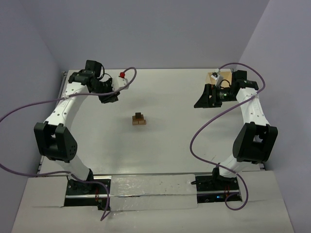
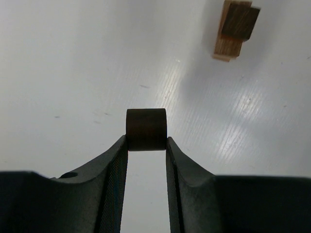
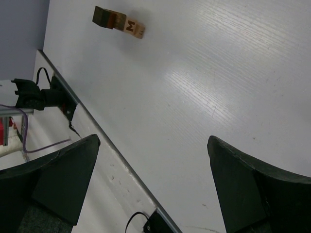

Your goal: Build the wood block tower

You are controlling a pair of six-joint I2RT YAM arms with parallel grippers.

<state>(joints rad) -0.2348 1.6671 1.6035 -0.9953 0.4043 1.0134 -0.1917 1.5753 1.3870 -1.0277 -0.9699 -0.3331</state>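
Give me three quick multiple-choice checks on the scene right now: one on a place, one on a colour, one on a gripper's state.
1. Where does the wood block tower stand?
A. In the middle of the table
B. At the near edge by the bases
C. Against the back wall

2. What colour is the block in the left gripper?
A. Light tan
B. Red
C. Dark brown

3. How is the right gripper?
A. Shut on a block
B. Open and empty
C. Shut and empty

Answers:
1 A: the top view shows it mid-table.
2 C: the left wrist view shows a dark piece pinched in the jaws.
3 B: its jaws stand wide apart with nothing between.
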